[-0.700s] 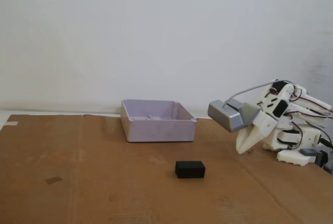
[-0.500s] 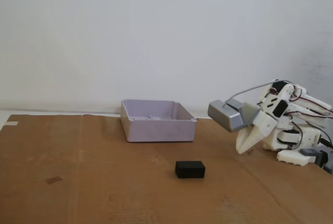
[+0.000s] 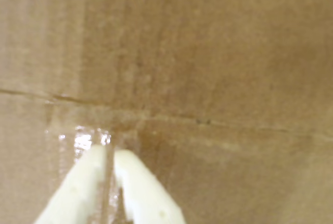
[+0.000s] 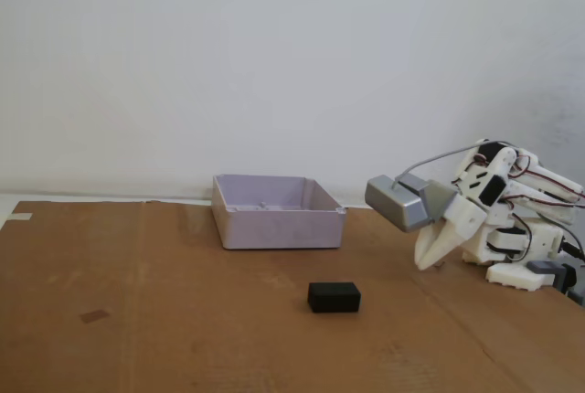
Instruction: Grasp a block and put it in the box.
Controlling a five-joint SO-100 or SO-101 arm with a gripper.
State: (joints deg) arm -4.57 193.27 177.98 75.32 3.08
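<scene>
1 block (image 4: pixel 334 297), 1 box (image 4: pixel 278 212), apparently nothing else loose.

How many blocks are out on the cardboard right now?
1. The black block lies on the cardboard in the fixed view, in front of the box and apart from it. The wrist view shows no block. Part of the box floor is hidden.

wrist view blurred | gripper (image 3: pixel 109 153) base cut off at bottom edge
</scene>
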